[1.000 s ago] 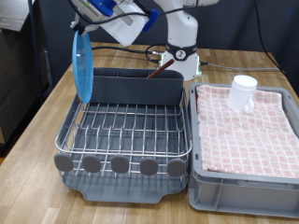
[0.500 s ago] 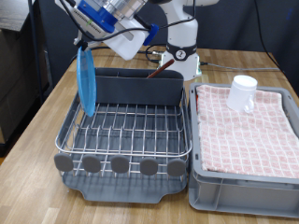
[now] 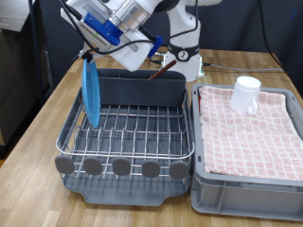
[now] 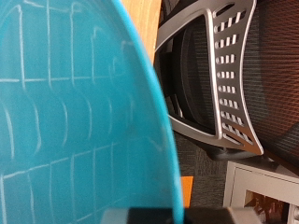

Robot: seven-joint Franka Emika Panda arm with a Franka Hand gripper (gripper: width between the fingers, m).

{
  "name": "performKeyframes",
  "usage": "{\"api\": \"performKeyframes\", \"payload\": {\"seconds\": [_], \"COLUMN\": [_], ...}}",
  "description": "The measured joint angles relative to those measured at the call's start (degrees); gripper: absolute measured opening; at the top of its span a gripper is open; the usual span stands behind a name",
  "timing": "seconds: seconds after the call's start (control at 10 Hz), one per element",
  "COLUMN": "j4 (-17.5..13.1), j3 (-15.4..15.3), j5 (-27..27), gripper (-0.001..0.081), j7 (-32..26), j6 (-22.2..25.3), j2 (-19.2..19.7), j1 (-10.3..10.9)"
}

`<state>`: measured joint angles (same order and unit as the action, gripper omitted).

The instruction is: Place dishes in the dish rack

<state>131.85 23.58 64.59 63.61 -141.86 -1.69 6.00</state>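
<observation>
From the exterior view, my gripper (image 3: 88, 57) hangs over the exterior view's left side of the dish rack (image 3: 128, 132), and it pinches the top edge of the light-blue plate (image 3: 92, 92), which is held on its edge with its lower rim down among the rack's wires, just touching them, or still above them; I cannot tell which. I judge this plate to be nearly placed but not yet let go. The white cup (image 3: 246, 94) stands well apart on the checked cloth (image 3: 256, 128) in the grey crate (image 3: 248, 184) at the exterior view's right, so it is not yet racked. A dark reddish handle, likely the wooden spoon (image 3: 162, 68), pokes up behind the caddy (image 3: 137, 87); whether it sits inside I cannot say. No writing is legible here. In the wrist view, the plate (image 4: 75, 112) fills most of the picture, close against my fingers, with an office chair (image 4: 220, 75) beyond it. No brand or label reads there either.
</observation>
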Motion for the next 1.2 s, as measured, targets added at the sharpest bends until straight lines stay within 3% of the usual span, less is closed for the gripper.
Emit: {"api": "performKeyframes", "payload": {"seconds": [1.2], "j4": [2.7], "j3": [1.4], "j5": [3.2], "gripper": [0.0019], "j7": [4.3], "j6": [-6.7], "j2": [3.2], "j1": [0.0]}}
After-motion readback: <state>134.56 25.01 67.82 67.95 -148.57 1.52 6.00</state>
